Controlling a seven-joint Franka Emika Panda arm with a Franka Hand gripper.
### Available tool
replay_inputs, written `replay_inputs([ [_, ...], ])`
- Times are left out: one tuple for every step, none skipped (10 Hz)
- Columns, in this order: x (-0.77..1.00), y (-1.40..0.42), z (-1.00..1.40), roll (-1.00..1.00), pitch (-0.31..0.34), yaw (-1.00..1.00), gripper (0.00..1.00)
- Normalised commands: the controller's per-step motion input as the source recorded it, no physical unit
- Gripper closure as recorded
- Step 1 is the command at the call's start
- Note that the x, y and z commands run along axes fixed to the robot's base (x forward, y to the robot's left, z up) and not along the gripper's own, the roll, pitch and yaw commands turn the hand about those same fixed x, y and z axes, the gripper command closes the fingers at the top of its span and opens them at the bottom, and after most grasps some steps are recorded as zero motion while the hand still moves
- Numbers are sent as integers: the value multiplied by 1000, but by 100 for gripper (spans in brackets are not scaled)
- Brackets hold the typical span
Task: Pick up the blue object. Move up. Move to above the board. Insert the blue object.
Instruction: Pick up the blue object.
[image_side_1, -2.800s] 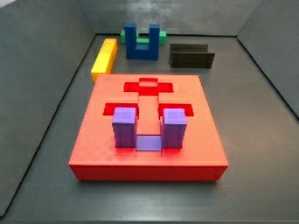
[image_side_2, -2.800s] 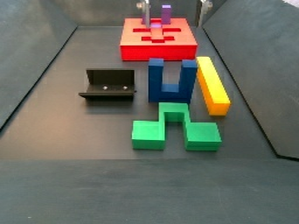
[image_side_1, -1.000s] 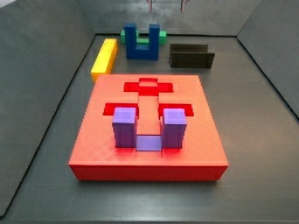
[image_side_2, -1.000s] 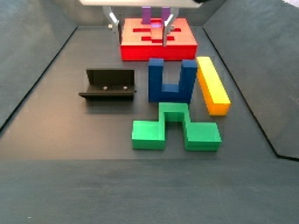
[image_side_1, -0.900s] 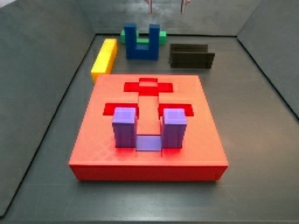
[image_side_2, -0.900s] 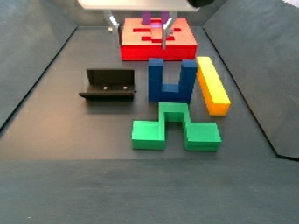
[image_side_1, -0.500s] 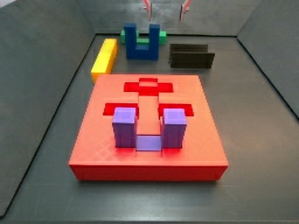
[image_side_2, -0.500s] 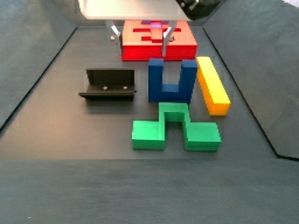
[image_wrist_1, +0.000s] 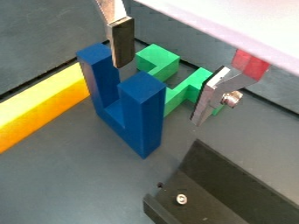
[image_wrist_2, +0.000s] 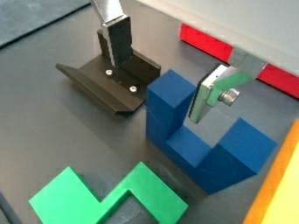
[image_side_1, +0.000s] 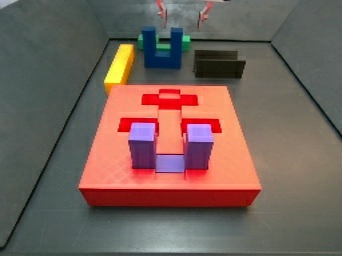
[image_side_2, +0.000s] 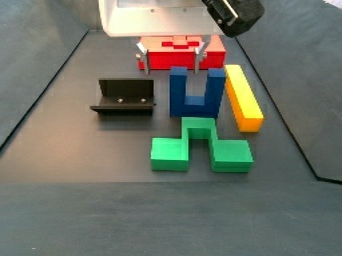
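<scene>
The blue object (image_side_2: 195, 91) stands upright on the dark floor, its two prongs pointing up, between the fixture and the yellow bar; it also shows in a wrist view (image_wrist_1: 122, 103) and in a side view (image_side_1: 162, 49). My gripper (image_side_2: 171, 59) hangs open just above it, nothing between the fingers (image_wrist_1: 121, 40). One prong (image_wrist_2: 170, 98) lies below the gap, nearer one finger (image_wrist_2: 212, 94). The board (image_side_1: 167, 150) is a big red slab with a cross recess; its far end (image_side_2: 181, 46) shows behind the gripper.
A purple U block (image_side_1: 163, 146) sits in the board's U recess. A yellow bar (image_side_2: 242, 96) lies beside the blue object, a green block (image_side_2: 198, 146) in front of it, and the fixture (image_side_2: 123, 98) on its other side. Dark walls ring the floor.
The gripper has come down towards the blue object, still open. No block has moved.
</scene>
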Motion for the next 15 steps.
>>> replay_inputs([
  [0,-40,-117,24,-6,0,0],
  [0,-26,-111,9,0,0,0],
  [0,0,-174,50,0,0,0],
  [74,-17,-206,61,0,0,0],
  [66,-11,-223,74,0,0,0],
  [46,-20,-249,91,0,-20,0],
  [0,-20,-229,74,0,-51,0],
  [0,-9,-169,14,0,-94,0],
  [0,0,-97,-23,-33,-74,0],
  [0,0,-43,-74,-50,-34,0],
  [0,0,-29,-89,-63,0,0],
  [0,0,-71,-97,-84,0,0],
  [0,0,-91,-119,-106,0,0],
  [0,0,-34,-20,-64,0,0],
  [0,0,-6,0,-21,0,0],
])
